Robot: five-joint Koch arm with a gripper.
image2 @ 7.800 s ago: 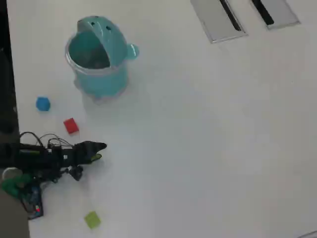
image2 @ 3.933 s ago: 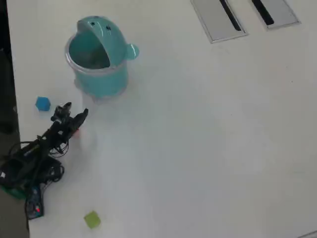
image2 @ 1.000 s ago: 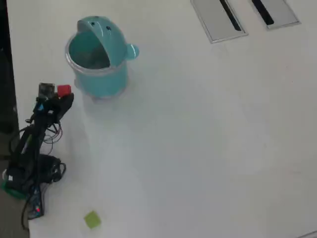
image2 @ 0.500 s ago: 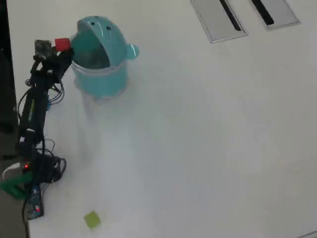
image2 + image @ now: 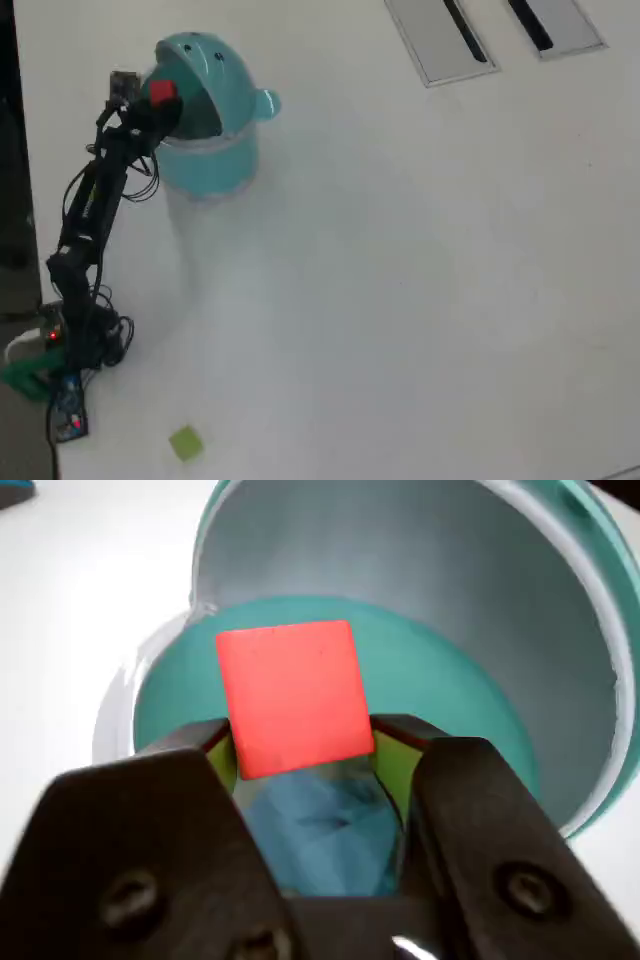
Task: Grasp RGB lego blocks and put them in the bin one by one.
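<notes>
Wrist view: the gripper (image 5: 300, 755) is closed on the red lego block (image 5: 292, 695), pinched by its lower sides between two black fingers (image 5: 180, 780) with green pads. Below and behind the block lies the open mouth of the teal bin (image 5: 560, 670), its pale domed lid tipped up toward the top of the frame.

Overhead view: the gripper (image 5: 150, 105) holds the red block (image 5: 161, 93) over the left rim of the bin (image 5: 225, 165) at upper left. The yellow-green block (image 5: 185, 442) lies on the white worktop (image 5: 420, 300) at lower left; the blue block is not visible. Released this near the rim, the block may well clip it and bounce out onto the worktop
</notes>
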